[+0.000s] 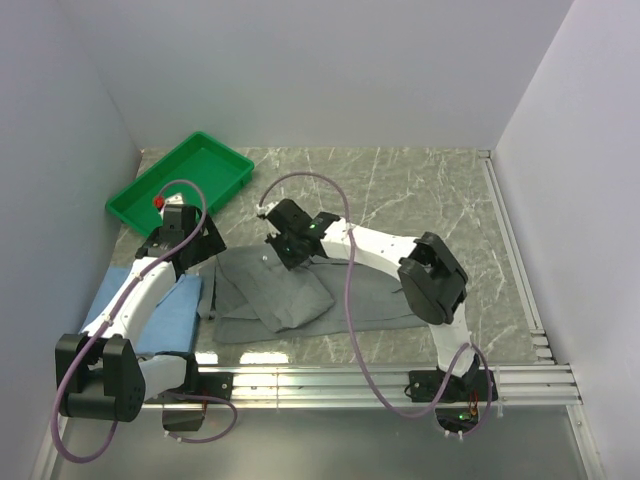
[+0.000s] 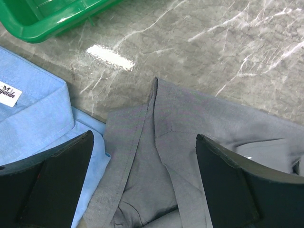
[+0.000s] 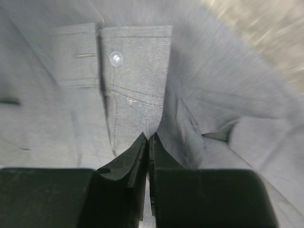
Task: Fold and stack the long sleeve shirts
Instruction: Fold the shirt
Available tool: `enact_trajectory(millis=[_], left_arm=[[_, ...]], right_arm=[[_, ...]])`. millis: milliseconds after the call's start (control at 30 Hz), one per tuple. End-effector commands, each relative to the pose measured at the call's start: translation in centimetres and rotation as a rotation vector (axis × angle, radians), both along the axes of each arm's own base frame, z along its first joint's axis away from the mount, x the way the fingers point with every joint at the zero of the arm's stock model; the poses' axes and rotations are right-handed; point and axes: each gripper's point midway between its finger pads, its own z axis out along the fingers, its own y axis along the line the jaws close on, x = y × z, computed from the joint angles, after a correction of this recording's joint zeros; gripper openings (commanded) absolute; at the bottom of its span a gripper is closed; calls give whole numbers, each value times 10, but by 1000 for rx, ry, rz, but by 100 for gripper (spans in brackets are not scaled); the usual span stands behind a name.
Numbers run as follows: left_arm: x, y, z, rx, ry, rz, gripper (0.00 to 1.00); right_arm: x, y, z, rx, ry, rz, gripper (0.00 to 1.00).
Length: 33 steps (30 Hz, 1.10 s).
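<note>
Grey shirt is lower centre in the top view, spread on the desk but bunched, with one flap doubled over the body. We read it as not folded yet. Blue shirt is lower left, right against the grey one. In the left wrist view their edges touch or slightly overlap. Its collar faces up with the label showing. It's partly hidden under the left arm, so we can't tell how far its fold has got.

Right fingers are pressed together with a ridge of grey cloth nipped at the tips, just below what looks like a cuff with a white button. The cloth tents toward the pinch, so we take it as a real hold on the sleeve end. Likely reason: the sleeve has to cross the body before the body gets folded.

Left fingers are spread wide with nothing between them, hanging over the grey shirt's left edge where it meets the blue. We guess they're staged to pin or grab that edge so the shirt doesn't drag when the right arm pulls.

Green tray is upper left, apart from both shirts and not part of this job.

Risks as we see them: the pinch is thin and could slip, and the grey edge could tow the blue shirt along.
</note>
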Motion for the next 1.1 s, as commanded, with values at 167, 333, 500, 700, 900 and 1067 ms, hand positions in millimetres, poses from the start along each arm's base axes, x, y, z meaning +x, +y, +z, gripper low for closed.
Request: enact_trajectory(millis=[167, 333, 500, 700, 900, 1067], left_arm=[[12, -1, 15, 11, -50, -17, 95], [12, -1, 14, 10, -47, -21, 95], [12, -2, 16, 9, -52, -22, 95], [11, -2, 15, 9, -50, -24, 95], [11, -1, 16, 10, -56, -23, 94], [11, -2, 16, 8, -54, -25, 94]], right_arm=[[47, 2, 131, 194, -250, -170, 7], [80, -29, 161, 267, -300, -369, 6], [106, -61, 189, 390, -326, -513, 4], [137, -65, 235, 462, -490, -485, 0], [159, -39, 278, 509, -645, -325, 0], [176, -17, 299, 537, -703, -254, 0]])
